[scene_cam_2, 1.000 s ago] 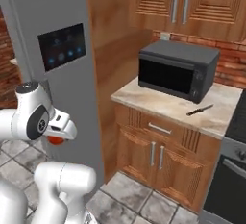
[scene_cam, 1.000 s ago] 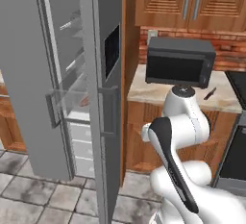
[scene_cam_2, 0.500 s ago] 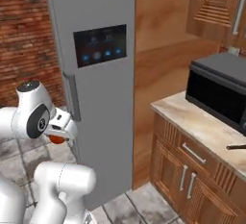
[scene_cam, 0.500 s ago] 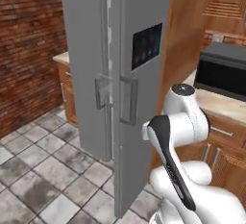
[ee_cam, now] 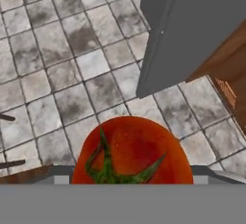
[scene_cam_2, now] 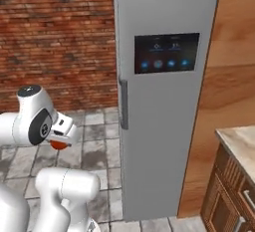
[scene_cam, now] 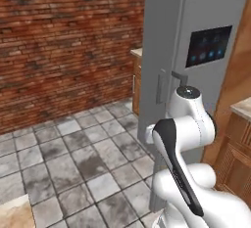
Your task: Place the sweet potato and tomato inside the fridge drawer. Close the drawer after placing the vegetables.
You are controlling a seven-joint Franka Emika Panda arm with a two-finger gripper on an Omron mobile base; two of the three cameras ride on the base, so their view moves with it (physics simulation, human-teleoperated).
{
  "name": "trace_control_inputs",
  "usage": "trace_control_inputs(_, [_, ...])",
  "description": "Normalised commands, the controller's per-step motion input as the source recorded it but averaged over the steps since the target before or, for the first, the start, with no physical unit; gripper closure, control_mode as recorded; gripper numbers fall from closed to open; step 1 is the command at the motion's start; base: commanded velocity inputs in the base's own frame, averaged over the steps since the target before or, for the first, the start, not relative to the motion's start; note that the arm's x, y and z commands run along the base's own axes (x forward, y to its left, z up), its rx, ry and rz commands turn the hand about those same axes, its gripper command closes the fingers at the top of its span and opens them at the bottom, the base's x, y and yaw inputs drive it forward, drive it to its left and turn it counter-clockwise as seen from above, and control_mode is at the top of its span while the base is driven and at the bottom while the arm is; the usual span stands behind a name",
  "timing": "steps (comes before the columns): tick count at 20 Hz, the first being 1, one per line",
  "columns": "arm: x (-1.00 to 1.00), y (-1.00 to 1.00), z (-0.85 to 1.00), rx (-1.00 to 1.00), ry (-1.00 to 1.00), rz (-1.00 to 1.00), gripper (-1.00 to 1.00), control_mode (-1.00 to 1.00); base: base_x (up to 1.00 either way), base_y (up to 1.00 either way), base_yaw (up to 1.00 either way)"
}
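The tomato, glossy red with a green stem, fills the bottom middle of the hand view and covers the finger tips. In the right base view the tomato peeks out red beneath the white hand, where my gripper is shut on it, held close to the arm's body at about mid height. Below the tomato lies grey tiled floor. The sweet potato and the fridge drawer are out of view.
A tall grey fridge with a dark touch panel and a handle stands just ahead and right. A brick wall spans the left. Wooden cabinets under a pale counter sit at the right.
The base has turned, so the whole picture has swung: the microwave and upper cabinets slid out to the right and the brick wall came in. The tomato stays in the gripper.
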Motion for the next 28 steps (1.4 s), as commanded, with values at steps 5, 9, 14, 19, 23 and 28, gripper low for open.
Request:
trace_control_inputs(5, [0.0,0.0,0.0,0.0,0.0,0.0,1.0,1.0,0.86,0.4,0.09])
trace_control_inputs(9, [0.0,0.0,0.0,0.0,0.0,0.0,1.0,1.0,0.84,0.64,0.0])
trace_control_inputs(14, [0.0,0.0,0.0,0.0,0.0,0.0,1.0,1.0,0.7,0.67,0.0])
trace_control_inputs(19, [0.0,0.0,0.0,0.0,0.0,0.0,1.0,1.0,0.8,0.14,-0.29])
trace_control_inputs(23, [0.0,0.0,0.0,0.0,0.0,0.0,1.0,1.0,0.68,0.0,-0.55])
trace_control_inputs(28, [0.0,0.0,0.0,0.0,0.0,0.0,1.0,1.0,0.43,0.01,-0.67])
